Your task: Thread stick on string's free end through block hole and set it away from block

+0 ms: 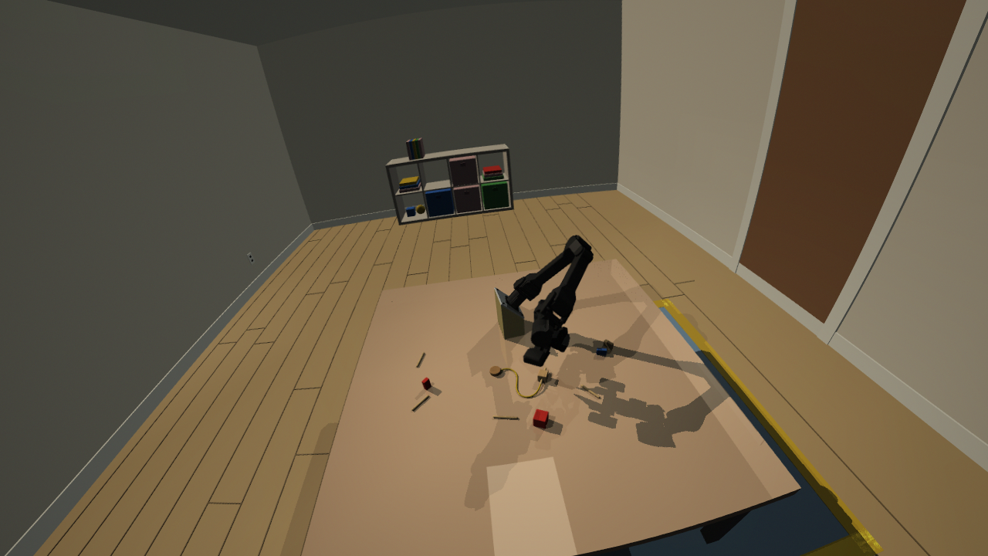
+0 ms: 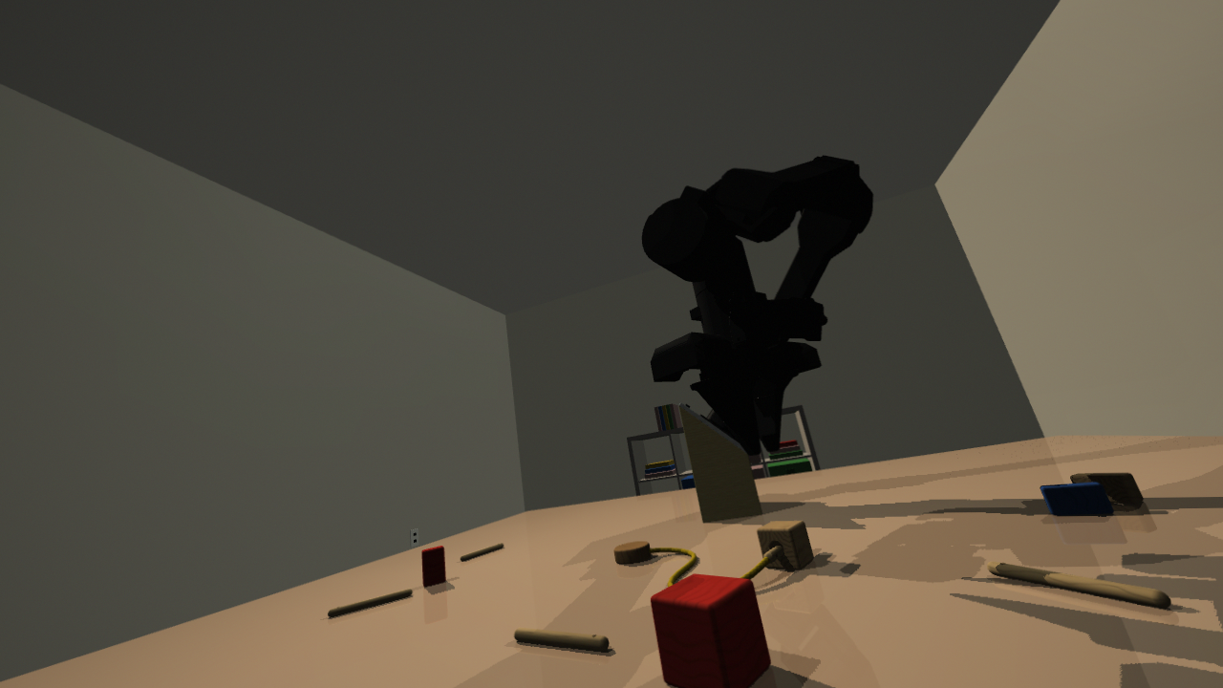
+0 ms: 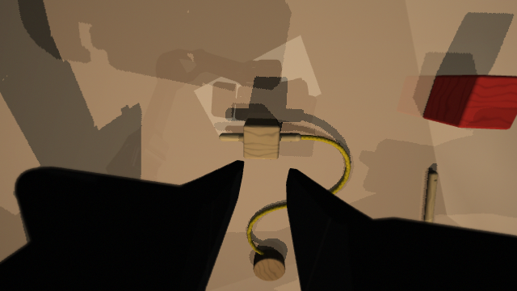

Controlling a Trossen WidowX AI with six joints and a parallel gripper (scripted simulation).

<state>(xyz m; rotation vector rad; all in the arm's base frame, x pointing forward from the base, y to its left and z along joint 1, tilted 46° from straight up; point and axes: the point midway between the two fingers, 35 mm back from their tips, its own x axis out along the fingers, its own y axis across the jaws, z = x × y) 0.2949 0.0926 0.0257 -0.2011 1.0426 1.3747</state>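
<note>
The wooden block (image 1: 543,374) (image 2: 784,545) (image 3: 261,141) stands on the table. The stick (image 3: 230,137) runs through its hole, with an end showing on each side in the wrist view. The yellow string (image 1: 530,397) (image 2: 691,560) (image 3: 348,162) leaves the stick's right end there and curves to the round button (image 1: 495,371) (image 2: 632,552) (image 3: 269,269). No string shows on the block's left side. My gripper (image 2: 763,450) (image 3: 265,172) is partly open, with nothing between its fingertips. It hangs above the table, clear of the block and stick. Its fingertips are hidden in the top view.
A red cube (image 1: 540,418) (image 2: 709,633) (image 3: 485,101) and a loose stick (image 1: 505,417) (image 2: 562,639) (image 3: 431,194) lie nearby. Another loose stick (image 2: 1077,585) and a blue piece (image 1: 601,350) (image 2: 1076,499) lie right. A small red piece (image 1: 426,383) (image 2: 433,566) stands left between two sticks. An upright panel (image 1: 511,321) stands behind.
</note>
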